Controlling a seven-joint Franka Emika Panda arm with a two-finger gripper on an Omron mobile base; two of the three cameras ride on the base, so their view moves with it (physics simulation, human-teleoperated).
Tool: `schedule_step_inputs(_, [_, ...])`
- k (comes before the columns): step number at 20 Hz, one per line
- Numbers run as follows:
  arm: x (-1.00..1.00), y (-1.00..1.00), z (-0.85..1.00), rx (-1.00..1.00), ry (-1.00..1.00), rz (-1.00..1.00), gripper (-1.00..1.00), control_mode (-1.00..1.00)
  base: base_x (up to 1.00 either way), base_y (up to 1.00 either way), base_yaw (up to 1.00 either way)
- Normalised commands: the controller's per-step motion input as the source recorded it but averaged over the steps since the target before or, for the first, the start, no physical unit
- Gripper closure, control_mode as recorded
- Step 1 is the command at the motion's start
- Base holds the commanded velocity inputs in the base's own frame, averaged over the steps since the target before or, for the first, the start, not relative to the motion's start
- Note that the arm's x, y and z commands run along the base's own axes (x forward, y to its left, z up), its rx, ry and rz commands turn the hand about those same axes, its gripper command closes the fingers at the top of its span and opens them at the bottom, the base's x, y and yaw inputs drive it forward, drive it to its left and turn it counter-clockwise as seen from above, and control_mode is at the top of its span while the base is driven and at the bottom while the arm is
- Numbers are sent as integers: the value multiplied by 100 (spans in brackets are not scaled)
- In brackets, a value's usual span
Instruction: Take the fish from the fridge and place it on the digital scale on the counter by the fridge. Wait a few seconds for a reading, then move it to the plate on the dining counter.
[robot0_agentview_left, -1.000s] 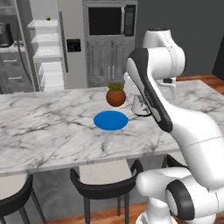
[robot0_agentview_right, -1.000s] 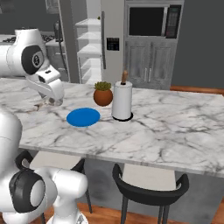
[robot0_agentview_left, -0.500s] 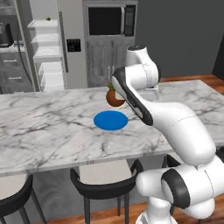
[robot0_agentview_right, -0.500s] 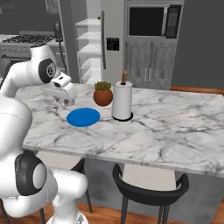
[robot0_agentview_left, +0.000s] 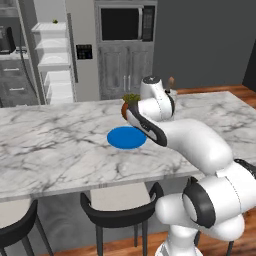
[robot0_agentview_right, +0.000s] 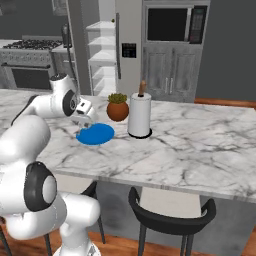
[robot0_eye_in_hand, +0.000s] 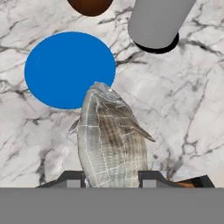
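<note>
In the hand view the fish (robot0_eye_in_hand: 113, 140), slim and silvery grey, stands between my fingertips with my gripper (robot0_eye_in_hand: 112, 179) shut on it. Just beyond its head lies the round blue plate (robot0_eye_in_hand: 69, 69) on the dining counter (robot0_eye_in_hand: 183, 109). In the right base view my gripper (robot0_agentview_right: 88, 118) hangs over the near left edge of the plate (robot0_agentview_right: 96, 134). In the left base view the plate (robot0_agentview_left: 126, 137) lies just below and left of my hand. The fridge (robot0_agentview_left: 52, 65) stands open at the back. The digital scale is out of view.
A white paper-towel roll (robot0_agentview_right: 139, 116) and a potted plant (robot0_agentview_right: 118, 107) in a brown pot stand just behind the plate. Black stools (robot0_agentview_left: 120, 210) sit under the counter's near edge. A black coffee machine (robot0_agentview_left: 6, 40) stands at the far left.
My arm has swung across the dining counter with the fish, bringing the hand from beside the plate to just over its edge. The plate, plant and roll have not moved.
</note>
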Motion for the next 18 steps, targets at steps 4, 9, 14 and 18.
schedule_step_inputs(4, [64,5,-42,0,-6,15,100,-100,0,0,0])
schedule_step_inputs(9, [50,14,-28,0,-1,13,100,-100,0,0,0])
schedule_step_inputs(14, [47,20,-24,0,0,10,100,-100,0,0,0])
schedule_step_inputs(18, [71,3,-8,0,0,7,100,-100,0,0,0])
